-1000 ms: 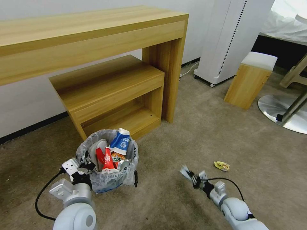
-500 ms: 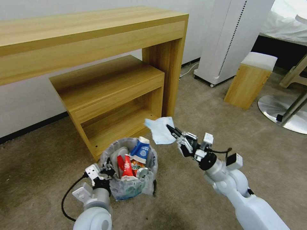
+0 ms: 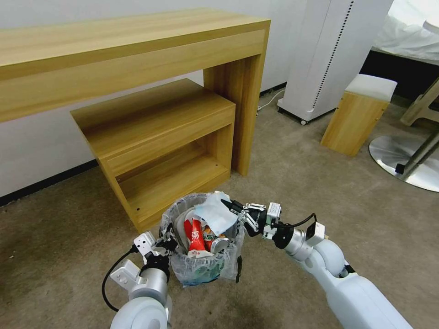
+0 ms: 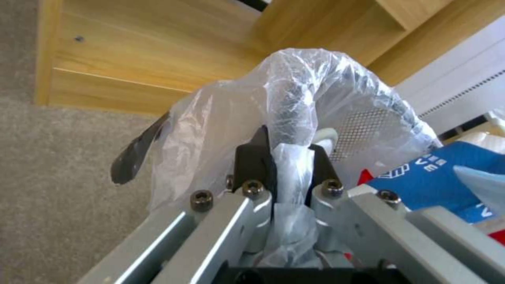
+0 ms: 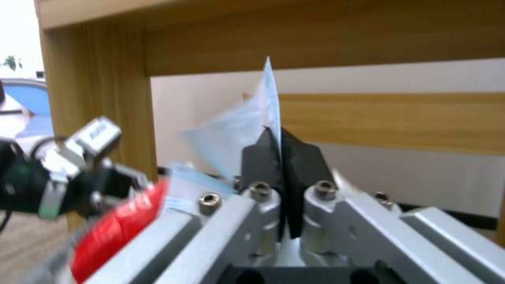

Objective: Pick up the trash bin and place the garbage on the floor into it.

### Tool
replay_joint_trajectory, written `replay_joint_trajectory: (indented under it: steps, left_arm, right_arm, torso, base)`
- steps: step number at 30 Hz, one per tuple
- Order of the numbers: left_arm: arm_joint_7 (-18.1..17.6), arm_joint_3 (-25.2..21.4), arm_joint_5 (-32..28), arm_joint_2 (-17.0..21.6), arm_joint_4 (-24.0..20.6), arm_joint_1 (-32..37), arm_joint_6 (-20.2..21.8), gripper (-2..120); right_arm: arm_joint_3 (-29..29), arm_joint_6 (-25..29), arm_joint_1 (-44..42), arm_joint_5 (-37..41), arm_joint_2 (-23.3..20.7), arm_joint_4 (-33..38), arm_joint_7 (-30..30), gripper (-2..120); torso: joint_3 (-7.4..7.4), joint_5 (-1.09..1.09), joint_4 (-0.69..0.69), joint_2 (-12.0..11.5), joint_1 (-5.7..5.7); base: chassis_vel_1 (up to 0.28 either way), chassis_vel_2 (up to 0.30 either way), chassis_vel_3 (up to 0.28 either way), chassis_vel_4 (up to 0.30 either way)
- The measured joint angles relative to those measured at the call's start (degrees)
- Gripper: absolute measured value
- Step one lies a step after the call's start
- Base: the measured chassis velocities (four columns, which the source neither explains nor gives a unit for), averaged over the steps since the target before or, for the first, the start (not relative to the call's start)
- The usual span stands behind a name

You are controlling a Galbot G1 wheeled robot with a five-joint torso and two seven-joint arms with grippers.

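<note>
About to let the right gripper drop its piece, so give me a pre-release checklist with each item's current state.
1. Left gripper clamped on the trash bin rim and liner: ok.
2. Right gripper shut on the pale blue wrapper: ok.
3. Wrapper positioned over the bin opening: ok in the head view, it overlaps the rim's far-right side.
4. Room left inside the bin: not ok, cups and a can already reach the rim.
5. Bin upright: ok.
6. Wooden shelf unit clear of both arms: ok.
</note>
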Motion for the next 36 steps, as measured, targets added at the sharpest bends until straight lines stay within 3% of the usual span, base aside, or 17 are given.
replay_joint_trajectory:
  steps: [6, 8, 10, 11, 13, 14, 17, 18, 19, 22, 26, 36]
  left_arm:
    - [-0.2, -0.3, -0.1, 0.0, -0.9, 0.2, 0.4, 3]
    - [-0.2, -0.4, -0.1, 0.0, -0.9, 0.2, 0.4, 3]
    - [-0.2, -1.6, -0.3, 0.0, -0.6, 0.0, 0.4, 3]
    - [-0.2, -1.6, -0.3, 0.0, -0.6, 0.0, 0.4, 3]
    - [-0.4, -2.3, -0.3, 0.0, -0.5, -0.2, 0.4, 3]
    - [-0.8, -3.2, -0.1, 0.0, -0.2, -0.6, 0.2, 3]
    - [-1.0, -3.7, 0.6, 0.0, 0.1, -0.9, 0.0, 3]
    - [-1.1, -4.3, 1.9, 0.0, 0.5, -1.2, -0.4, 3]
    - [-1.1, -4.3, 1.9, 0.0, 0.5, -1.2, -0.4, 3]
    - [-1.1, -4.9, 3.1, 0.0, 0.6, -1.4, -0.7, 3]
    - [-1.1, -5.6, 3.6, 0.0, 0.2, -1.3, -0.9, 3]
    - [-0.4, -6.6, 4.4, 0.2, -1.2, -1.4, -1.5, 3]
  right_arm:
    - [1.3, -0.2, -0.7, -0.3, -1.1, 1.6, -0.7, 30]
    - [1.4, -0.2, -0.7, -0.3, -1.2, 1.7, -0.7, 30]
    - [4.9, -1.2, -2.0, -3.3, -2.6, 4.2, 2.9, 45]
    - [4.9, -1.2, -2.0, -3.3, -2.6, 4.2, 2.9, 45]
    - [7.8, -2.1, -3.2, -5.0, -3.4, 5.4, 7.5, 52]
    - [10.4, -2.8, -4.4, -5.2, -4.1, 6.4, 12.6, 61]
    - [12.5, -3.2, -5.4, -4.6, -4.4, 7.2, 17.5, 68]
    - [15.1, -3.3, -6.5, -4.8, -4.3, 7.7, 22.7, 75]
    - [15.1, -3.3, -6.5, -4.8, -4.3, 7.7, 22.7, 75]
    - [19.9, -0.6, -9.5, -7.5, -3.5, 7.9, 33.5, 88]
    - [24.3, 0.6, -12.9, -7.7, -2.5, 7.8, 37.6, 99]
    - [29.5, 4.6, -16.8, -9.3, 1.2, 5.3, 37.7, 100]
  torso:
    - [0.0, 0.0, 0.01, 0.0, 0.0]
    - [0.0, 0.0, 0.0, 0.0, 0.0]
    - [0.0, 0.0, 0.01, 0.0, 0.0]
    - [0.0, 0.0, 0.01, 0.0, 0.0]
    - [0.0, 0.0, 0.0, 0.0, 0.0]
    - [0.0, 0.0, 0.0, 0.0, 0.0]
    - [0.0, -0.01, 0.0, 0.0, 0.0]
    - [0.0, 0.0, 0.01, 0.0, 0.0]
    - [0.0, 0.0, 0.01, 0.0, 0.0]
    - [0.0, 0.01, 0.01, 0.0, 0.0]
    - [0.0, 0.0, -0.01, 0.0, 0.0]
    - [0.0, 0.0, 0.0, 0.0, -0.01]
  base:
    - [0.0, 0.0, 0.0, 0.0]
    - [0.0, 0.0, 0.0, 0.0]
    - [0.0, 0.0, 0.0, 0.0]
    - [0.0, 0.0, 0.0, 0.0]
    - [0.0, 0.0, 0.0, 0.0]
    - [0.0, 0.0, 0.0, 0.0]
    - [0.0, 0.0, 0.0, 0.0]
    - [0.0, 0.0, 0.0, 0.0]
    - [0.0, 0.0, 0.0, 0.0]
    - [0.0, 0.0, 0.0, 0.0]
    - [0.0, 0.0, 0.0, 0.0]
    - [0.0, 0.0, 0.0, 0.0]
